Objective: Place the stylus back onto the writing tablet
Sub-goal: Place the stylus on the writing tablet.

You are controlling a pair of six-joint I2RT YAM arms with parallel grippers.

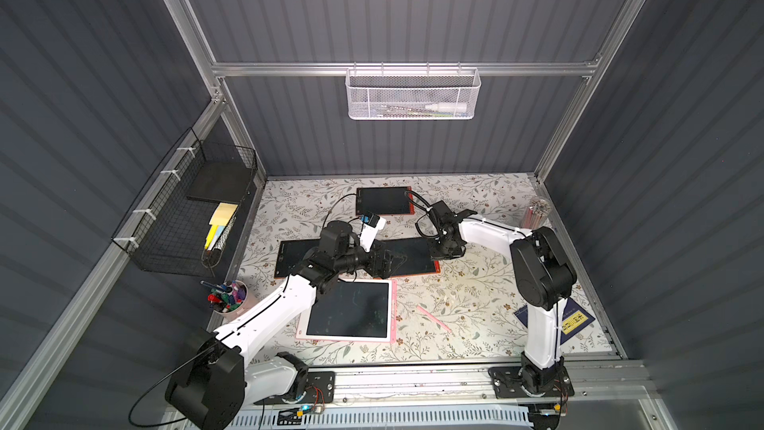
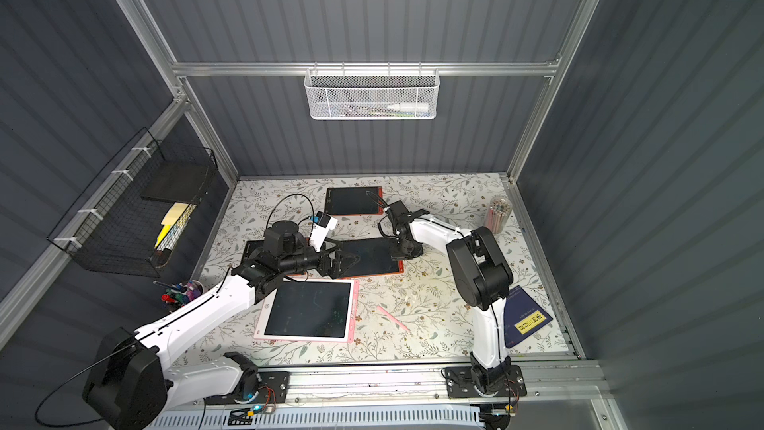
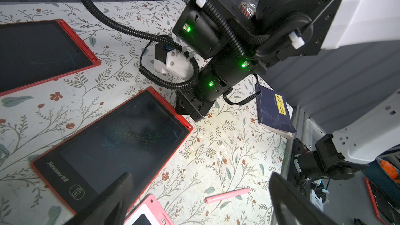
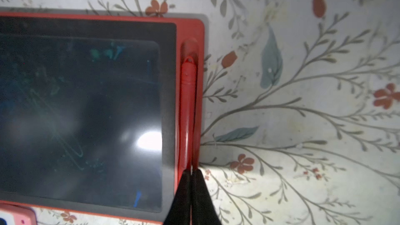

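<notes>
— Left gripper (image 3: 200, 175), jaws wide, hangs above the red tablet (image 4: 86, 109). Which arm's nearer?
— Right gripper (image 4: 191, 169): pinched shut at that tablet's edge groove, where the red stylus (image 4: 188, 87) lies lengthwise, pointing straight away from its tips.

Bench (image 1: 488, 196): we see cream, printed with grey-green leafy sprigs and small rust-red flowers.
Writing tablet (image 4: 190, 27): we find a red frame around a dark screen with faint green and blue scribbles.
Stylus (image 4: 188, 79): we see the same red as that frame.
Other tablet (image 1: 351, 312): we note a pink-and-white frame, dark screen.
Loose pen (image 1: 433, 318): we see pink.
Book (image 2: 521, 308): we see navy with a yellow label.
Fingers (image 4: 181, 195): we see black.
</notes>
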